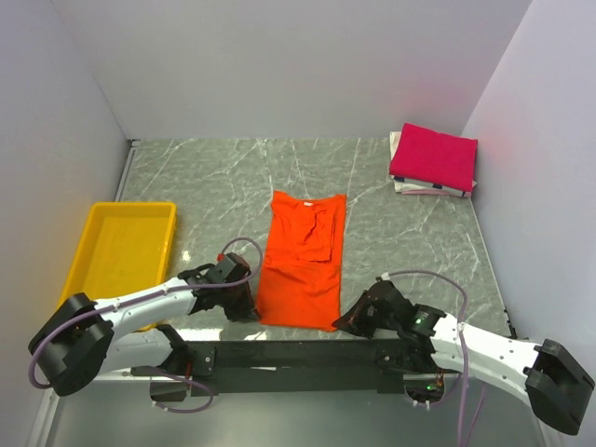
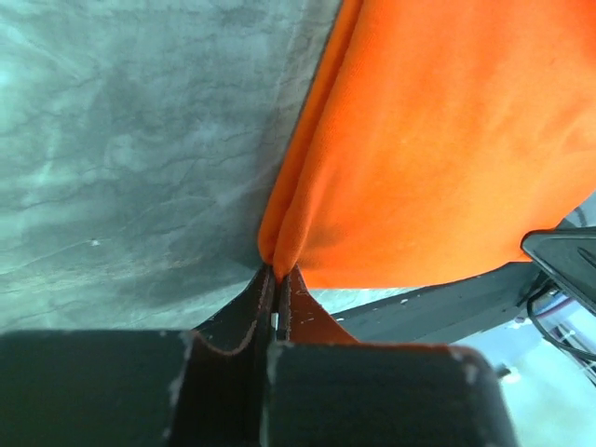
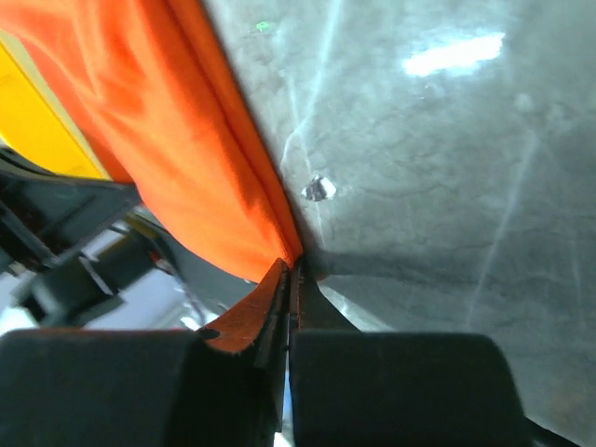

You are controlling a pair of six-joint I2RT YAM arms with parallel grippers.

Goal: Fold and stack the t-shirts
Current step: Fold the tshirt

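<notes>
The orange t-shirt point(image 1: 303, 261) lies on the grey table as a long narrow strip, sleeves folded in. My left gripper point(image 1: 250, 305) is shut on its near left corner, and the wrist view shows the cloth point(image 2: 438, 140) pinched at the fingertips. My right gripper point(image 1: 343, 321) is shut on the near right corner, where the cloth point(image 3: 177, 140) meets the closed fingertips. The magenta-pink t-shirt point(image 1: 434, 156) lies folded at the far right corner, away from both grippers.
A yellow plastic tray point(image 1: 98, 270) stands at the left edge of the table, close to my left arm. White walls close in the table on the left, back and right. The black arm mount point(image 1: 298, 356) runs along the near edge.
</notes>
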